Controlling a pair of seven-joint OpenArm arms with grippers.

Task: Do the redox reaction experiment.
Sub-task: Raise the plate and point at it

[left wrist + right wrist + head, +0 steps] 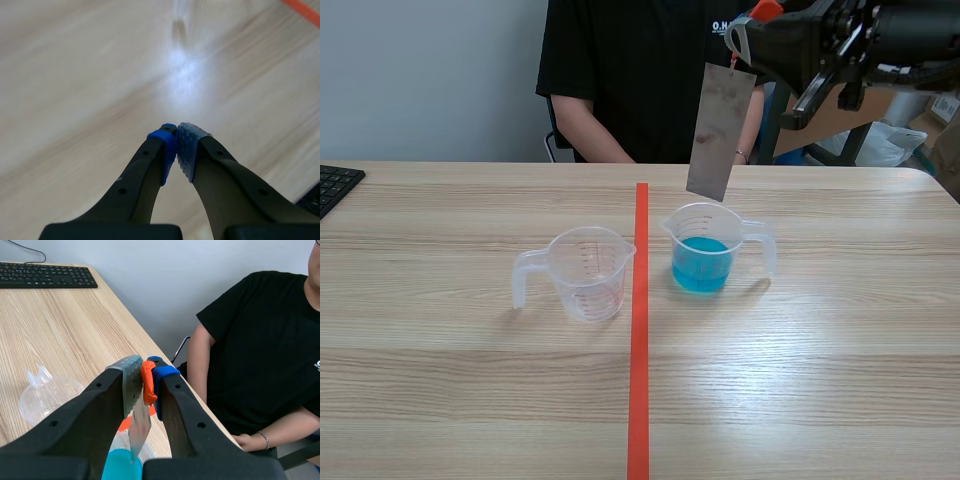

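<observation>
Metal strip: we see a flat grey rectangular metal strip (721,130) hanging upright, slightly tilted, from the right arm's fingers (745,40), which are raised at the far right side of the counter (470,380).
Strip's grip: in the right wrist view the right arm's fingers (159,377) are clamped on the orange-red tab (148,382) at the strip's upper end, with the strip (139,427) dropping down between them.
Strip's lower end: we find it just above the rim of the clear plastic measuring cup of blue liquid (705,250). It is over the cup's mouth and not in the liquid, but we cannot tell whether it touches the rim.
Blue cup: it stands upright just to the right of the orange-red tape line (639,350), its handle pointing right. From the right wrist we see its blue liquid (120,467) under the strip.
Empty cup: a second clear plastic measuring cup (588,272) stands upright just left of the line with its handle to the left, near the blue cup but apart from it.
Left arm: in its wrist view the left arm's fingers (172,142) are pressed together with nothing between them, above bare wooden counter (75,75).
Person: someone in a black T-shirt (640,80) sits across the counter, behind the strip.
Keyboard: a black keyboard (335,185) lies at the counter's left edge, well apart from the cups.
</observation>
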